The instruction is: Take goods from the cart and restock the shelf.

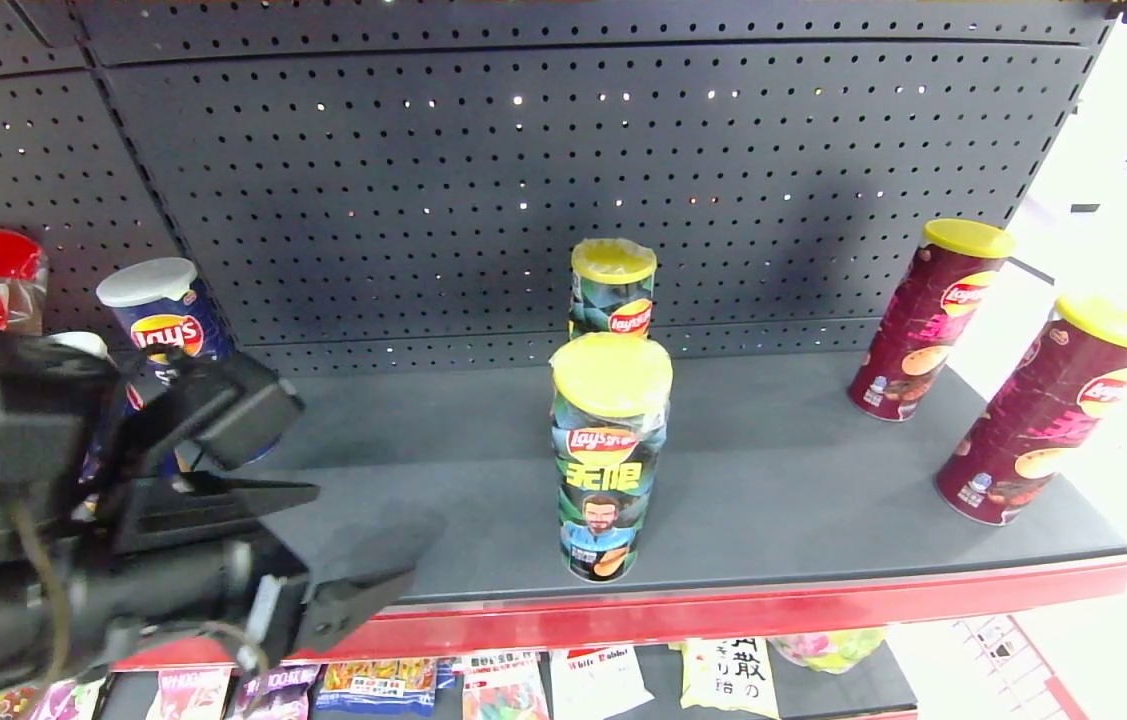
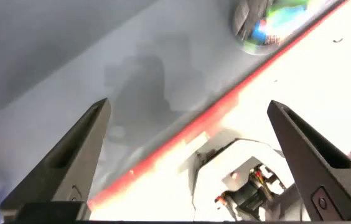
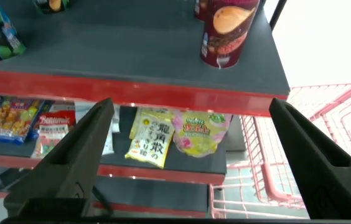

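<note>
Grey metal shelf, green yellow-lidded tube at six o'clock: left end effector, right end effector spread, empty; seemingly between placements, red wire cart next.

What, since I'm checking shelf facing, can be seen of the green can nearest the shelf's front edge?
The green can is a tall tube with a yellow lid and a green-and-black printed wrap bearing a red logo and a cartoon face. It stands upright on the dark shelf, near its red front lip, directly before a matching can.
</note>
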{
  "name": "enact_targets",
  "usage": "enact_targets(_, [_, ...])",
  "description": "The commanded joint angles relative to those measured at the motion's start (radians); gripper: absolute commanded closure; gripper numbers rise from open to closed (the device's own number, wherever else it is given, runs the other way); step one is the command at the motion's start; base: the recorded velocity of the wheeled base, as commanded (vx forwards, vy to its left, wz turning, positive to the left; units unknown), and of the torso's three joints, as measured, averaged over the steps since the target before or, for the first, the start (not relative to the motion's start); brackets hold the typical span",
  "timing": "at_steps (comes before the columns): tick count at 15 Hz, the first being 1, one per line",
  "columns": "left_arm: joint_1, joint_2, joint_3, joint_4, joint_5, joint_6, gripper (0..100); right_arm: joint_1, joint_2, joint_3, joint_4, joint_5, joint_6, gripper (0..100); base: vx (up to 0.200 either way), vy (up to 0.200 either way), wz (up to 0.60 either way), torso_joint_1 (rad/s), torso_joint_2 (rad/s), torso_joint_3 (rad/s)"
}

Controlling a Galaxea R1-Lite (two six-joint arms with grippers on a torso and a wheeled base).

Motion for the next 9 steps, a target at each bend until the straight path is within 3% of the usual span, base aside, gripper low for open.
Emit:
enact_targets(1, [0.175, -0.665, 0.087, 0.443, 0.040, 0.006, 0, -0.009, -0.006, -0.034, 0.078, -0.020, -0.014, 0, 0.000, 0.000, 0.00, 0.000, 0.00, 0.000])
enact_targets(2, [0.224, -0.827, 0.093, 0.579, 0.055, -0.008, 0, -0.013, -0.005, -0.066, 0.126, -0.032, -0.031, 0, 0.000, 0.000, 0.00, 0.000, 0.00, 0.000])
enact_targets(4, [0.254, -1.037, 0.135, 0.713, 0.083, -0.046, 0, -0.052, -0.006, -0.092, 0.166, -0.052, -0.037, 0, 0.000, 0.000, 0.00, 0.000, 0.00, 0.000])
enact_targets(6, [0.280, -1.237, 0.164, 0.892, 0.106, -0.058, 0, -0.148, -0.039, -0.069, 0.193, -0.062, -0.037, 0, 0.000, 0.000, 0.00, 0.000, 0.00, 0.000])
enact_targets(7, [0.284, -1.235, 0.158, 0.943, 0.109, -0.117, 0, -0.176, -0.078, -0.040, 0.216, -0.057, -0.040, 0, 0.000, 0.000, 0.00, 0.000, 0.00, 0.000])
enact_targets(8, [0.286, -1.235, 0.185, 0.936, 0.144, -0.147, 0, -0.184, -0.134, -0.008, 0.227, -0.051, -0.066, 0, 0.000, 0.000, 0.00, 0.000, 0.00, 0.000])
enact_targets(9, [0.284, -1.235, 0.231, 0.892, 0.221, -0.158, 0, -0.182, -0.172, 0.024, 0.227, -0.049, -0.095, 0, 0.000, 0.000, 0.00, 0.000, 0.00, 0.000])
